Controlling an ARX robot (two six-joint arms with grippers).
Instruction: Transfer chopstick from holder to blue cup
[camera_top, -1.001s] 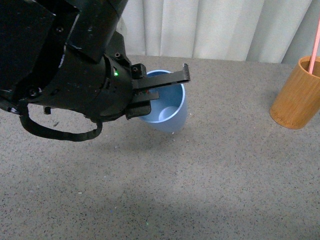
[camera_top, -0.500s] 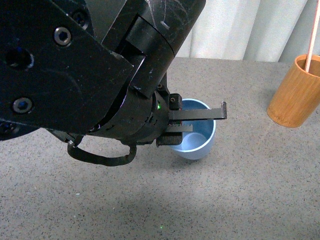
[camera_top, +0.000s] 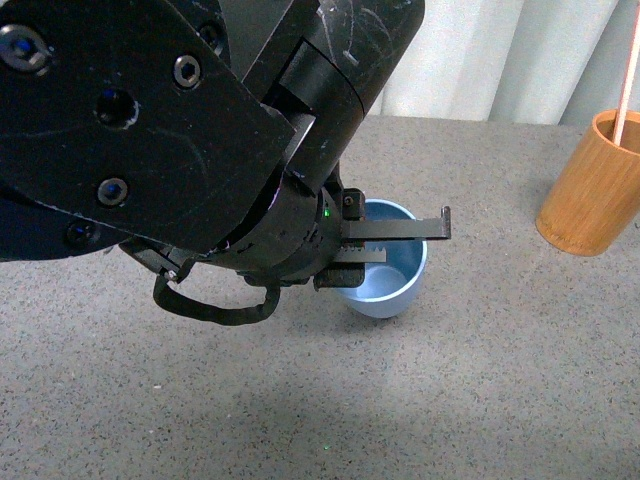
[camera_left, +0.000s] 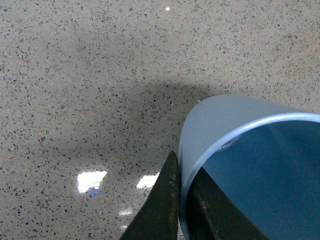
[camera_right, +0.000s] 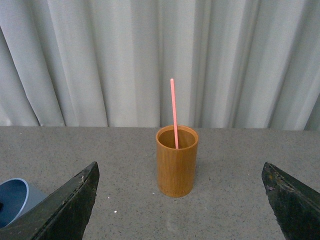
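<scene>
My left gripper is shut on the rim of the light blue cup, one finger inside and one outside; the left wrist view shows the rim pinched between the jaws. The cup is empty. The golden-brown holder stands upright at the right edge of the table, with the pink-red chopstick leaning up out of it. In the right wrist view the holder and chopstick stand straight ahead, some way off. My right gripper is open and empty, its fingers wide apart.
The table is a grey speckled surface. White curtains hang behind its far edge. My left arm fills the upper left of the front view and hides the table there.
My left gripper carried the blue cup to the right, toward the holder, a little earlier. In the last half second it hardly moved.
</scene>
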